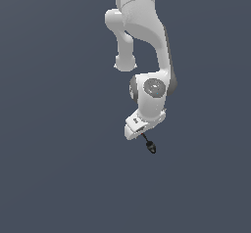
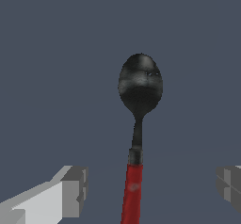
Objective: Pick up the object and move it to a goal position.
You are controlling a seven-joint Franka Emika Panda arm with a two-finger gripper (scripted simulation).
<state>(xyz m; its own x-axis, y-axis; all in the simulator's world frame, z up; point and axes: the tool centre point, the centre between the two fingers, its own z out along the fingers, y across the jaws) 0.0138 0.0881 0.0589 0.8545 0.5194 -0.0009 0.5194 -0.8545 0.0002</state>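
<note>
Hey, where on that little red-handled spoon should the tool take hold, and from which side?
On the red handle, coming straight down from above. In the wrist view the spoon lies between the open fingers, its handle crossing the gap, so closing would probably pinch the narrow straight part. The rounded black bowl is wider and likelier to slip.

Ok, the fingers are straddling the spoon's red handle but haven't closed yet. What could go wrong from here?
1. The spoon has a thin handle, and the fingers stand wide apart on either side of it; closing could nudge or roll it rather than pinch it.
2. The grip would land on the red end, far from the black bowl, so the spoon may tilt or swing once lifted.
3. In the exterior view the gripper hides the handle, so only the wrist view can confirm contact.
</note>
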